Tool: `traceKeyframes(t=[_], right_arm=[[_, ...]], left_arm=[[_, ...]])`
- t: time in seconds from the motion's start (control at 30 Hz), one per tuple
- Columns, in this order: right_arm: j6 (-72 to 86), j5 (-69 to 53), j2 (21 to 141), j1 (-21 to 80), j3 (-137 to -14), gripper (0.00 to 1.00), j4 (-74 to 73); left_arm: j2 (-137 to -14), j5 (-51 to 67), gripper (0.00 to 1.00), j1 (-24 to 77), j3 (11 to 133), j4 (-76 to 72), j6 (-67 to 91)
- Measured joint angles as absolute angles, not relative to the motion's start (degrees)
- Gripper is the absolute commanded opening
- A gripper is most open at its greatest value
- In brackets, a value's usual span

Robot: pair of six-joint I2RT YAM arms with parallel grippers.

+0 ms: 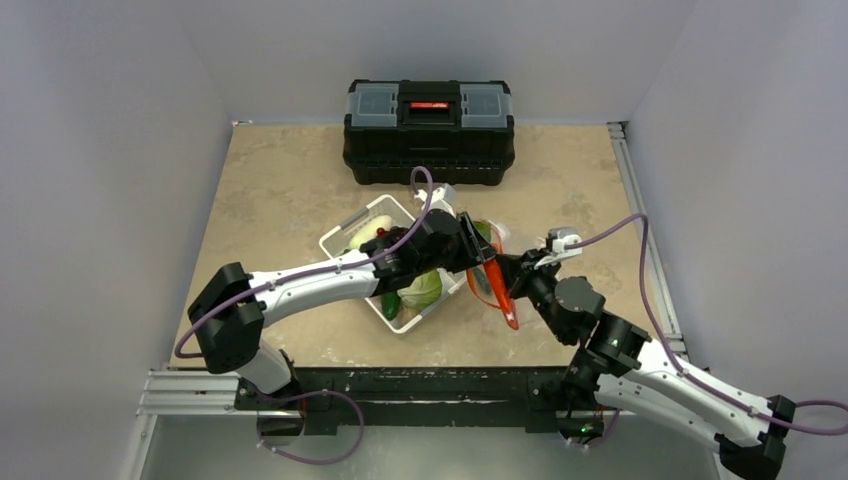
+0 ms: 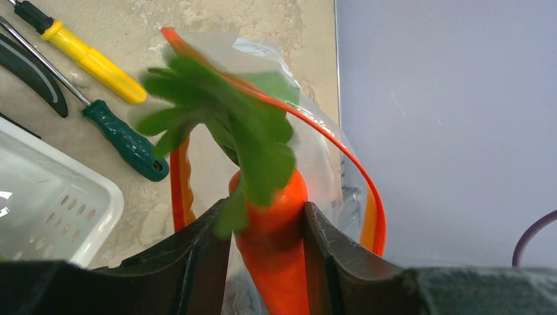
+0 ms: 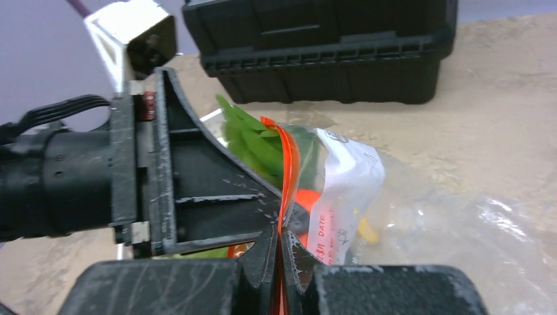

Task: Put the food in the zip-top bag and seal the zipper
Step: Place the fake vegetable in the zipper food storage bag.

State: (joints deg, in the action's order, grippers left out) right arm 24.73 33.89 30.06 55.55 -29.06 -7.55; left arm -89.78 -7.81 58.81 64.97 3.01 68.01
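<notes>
My left jaws squeeze the orange carrot (image 2: 272, 262) tight around its fat end. Its green leafy top pokes out in front, right at the open mouth of the zip-top bag (image 2: 323, 154). My right jaws are pinched shut on the orange-red zipper (image 3: 289, 164), and they hold that edge of the bag up. The bag sits on the worktop (image 1: 280, 180) just beside the white basket (image 1: 345, 236). The pale green cabbage (image 1: 422, 290) lies in the basket. A yellow screwdriver (image 2: 98, 65) and a green screwdriver (image 2: 125, 141) lie near the bag. A black toolbox (image 1: 428, 130) stands at the far edge.
</notes>
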Motion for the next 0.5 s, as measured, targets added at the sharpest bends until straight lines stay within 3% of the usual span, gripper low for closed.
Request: traceKeyframes(t=[0.17, 0.23, 0.37, 0.5], right_arm=[[22.4, 29.0, 31.0, 55.5, -29.1, 0.00, -3.9], [22.0, 28.1, 31.4, 55.5, -29.1, 0.00, -3.2], [22.0, 27.9, 32.3, 55.5, -30.0, 0.00, -3.7], [22.6, 29.1, 33.2, 55.5, -32.5, 0.00, -6.1]], left_arm=[[-89.8, -5.3, 0.10, 57.3, 65.0, 3.5, 68.5], [-90.0, -3.9, 0.19, 56.6, 65.1, 3.9, 68.4], [-90.0, -2.3, 0.47, 55.9, 65.2, 4.2, 68.1], [-88.9, -1.4, 0.64, 55.9, 64.5, 4.2, 66.8]])
